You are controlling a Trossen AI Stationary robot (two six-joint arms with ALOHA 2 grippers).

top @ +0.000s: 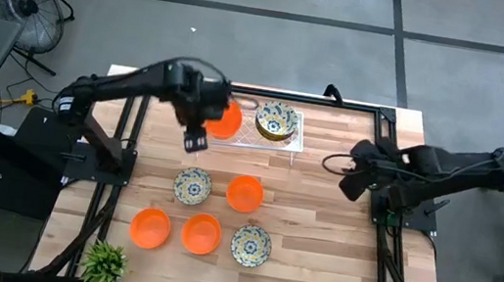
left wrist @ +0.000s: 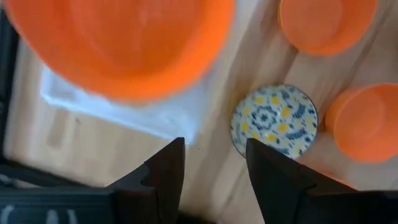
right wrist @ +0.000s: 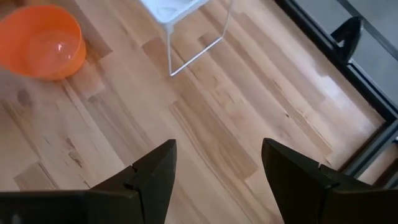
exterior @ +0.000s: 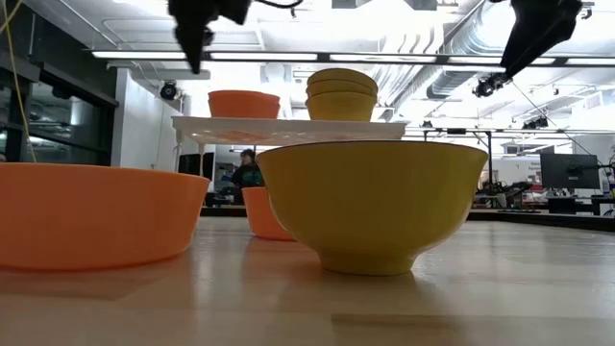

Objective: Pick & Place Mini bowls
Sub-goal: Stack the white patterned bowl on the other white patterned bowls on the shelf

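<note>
Orange bowl (top: 226, 121) and patterned stack (top: 276, 120) on tray (top: 295, 145)

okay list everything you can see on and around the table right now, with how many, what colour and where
Orange bowls: three on the table, one on the tray.
Patterned bowls: two on the table, a stack on the tray, number unclear.
Tray: one, white, at the far edge.
Plant: one, green, near-left corner.
Fan: one, black, on the floor.
Left pincer: open, empty, beside the tray.
Right pincer: open, empty, at the right side.
</note>
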